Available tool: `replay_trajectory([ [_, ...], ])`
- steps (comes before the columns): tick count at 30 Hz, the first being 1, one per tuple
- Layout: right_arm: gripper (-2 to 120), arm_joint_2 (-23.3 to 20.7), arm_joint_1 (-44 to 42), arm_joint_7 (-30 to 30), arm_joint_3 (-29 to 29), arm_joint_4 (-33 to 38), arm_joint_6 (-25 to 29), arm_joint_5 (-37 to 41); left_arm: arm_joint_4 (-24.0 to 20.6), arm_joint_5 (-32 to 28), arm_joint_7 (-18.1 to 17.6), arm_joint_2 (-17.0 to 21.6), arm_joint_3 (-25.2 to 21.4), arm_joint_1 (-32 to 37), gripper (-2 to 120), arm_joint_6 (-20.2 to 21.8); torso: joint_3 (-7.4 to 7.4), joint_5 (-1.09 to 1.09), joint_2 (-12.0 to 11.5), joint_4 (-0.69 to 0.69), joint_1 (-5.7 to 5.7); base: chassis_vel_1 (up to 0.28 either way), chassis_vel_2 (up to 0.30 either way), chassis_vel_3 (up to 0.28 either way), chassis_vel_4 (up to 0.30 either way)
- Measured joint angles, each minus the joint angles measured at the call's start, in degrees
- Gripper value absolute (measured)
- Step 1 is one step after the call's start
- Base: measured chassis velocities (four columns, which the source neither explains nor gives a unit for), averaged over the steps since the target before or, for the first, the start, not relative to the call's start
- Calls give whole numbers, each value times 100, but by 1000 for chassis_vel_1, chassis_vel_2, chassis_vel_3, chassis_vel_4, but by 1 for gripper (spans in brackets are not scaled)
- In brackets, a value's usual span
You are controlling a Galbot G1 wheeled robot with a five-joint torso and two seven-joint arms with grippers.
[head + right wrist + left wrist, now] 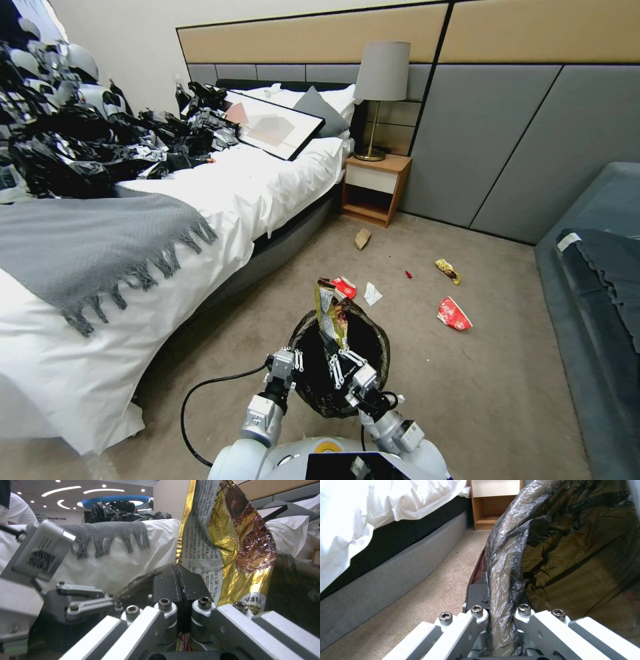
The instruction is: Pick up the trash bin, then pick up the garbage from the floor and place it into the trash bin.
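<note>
Beige carpet beside the bed [200, 200] — left gripper [293, 363] pinches the trash bin [313, 393] rim, right gripper [340, 357] clamps a gold snack wrapper [330, 313] over it.

bed [133, 267] blocks left, carpet [480, 387] (right side) open

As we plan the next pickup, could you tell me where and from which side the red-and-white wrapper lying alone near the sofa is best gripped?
Probably from above, on the raised crumpled edge of the red-and-white wrapper: it lies low on open carpet, clear of other litter, leaving nothing to grasp from the side.
</note>
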Motion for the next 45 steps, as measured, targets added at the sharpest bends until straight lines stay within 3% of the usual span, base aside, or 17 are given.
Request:
replay_trajectory([
  [12,0,23,-145,-169,91,-266,251,-133,-30,-24,-3,-16,-52,-18,1,13,0,0,0,0,0,0,0,0,0],
  [17,20,23,-155,-148,92,-236,264,-179,-7,-25,-15,-21,-56,-32,1,16,0,1,0,-1,0,0,0,0,0],
  [21,28,20,-162,-116,84,-210,264,-194,0,-25,-20,-15,-57,-29,1,16,0,2,0,0,0,0,0,0,0],
  [23,41,14,-177,-102,73,-167,264,-215,-7,-26,-20,-5,-58,-24,1,16,0,2,0,-1,0,0,0,0,0],
  [24,41,14,-177,-102,73,-167,264,-215,-7,-26,-20,-5,-58,-24,1,16,0,2,0,-1,0,0,0,0,0],
  [33,79,8,-172,-81,71,-166,266,-262,-26,-15,-18,4,-25,-2,1,23,0,1,0,0,0,0,0,0,0],
  [37,88,6,-158,-75,75,-177,266,-262,-44,-7,-17,4,0,21,1,24,0,1,0,0,0,0,0,0,0],
  [40,102,5,-144,-74,81,-173,266,-273,-50,12,-17,-1,14,41,1,25,0,1,0,0,0,0,0,0,0],
  [45,107,9,-147,-69,86,-111,272,-283,-50,15,-17,-3,9,40,1,25,0,0,0,0,0,0,0,0,0],
])
